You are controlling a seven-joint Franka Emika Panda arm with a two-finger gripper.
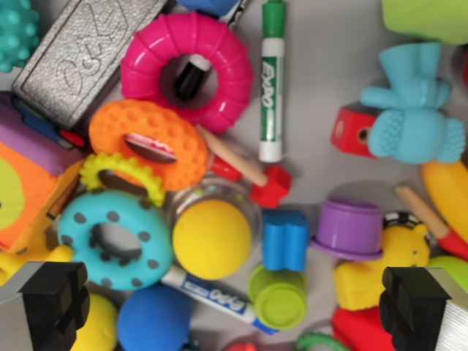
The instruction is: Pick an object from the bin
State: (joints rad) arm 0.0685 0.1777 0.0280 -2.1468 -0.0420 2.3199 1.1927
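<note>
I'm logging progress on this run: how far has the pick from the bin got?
Nothing looks done yet. The end effector hangs open and empty above the cluttered bin, both black fingertips clear of every toy. In hand: lining up over the pile, roughly above the yellow foam ball and blue plastic block. Left: descend, close on one object, lift it out.

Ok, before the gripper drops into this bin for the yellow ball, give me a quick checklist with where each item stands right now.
1. Gripper open: ok, fingers far apart.
2. Nothing held: ok.
3. Smooth yellow ball uncovered: ok.
4. Ball centred between fingers: not ok, nearer the wrist view's left finger.
5. Clearance: not ok, teal spotted ring and blue block flank it.
6. Height above ball: cannot tell.
</note>
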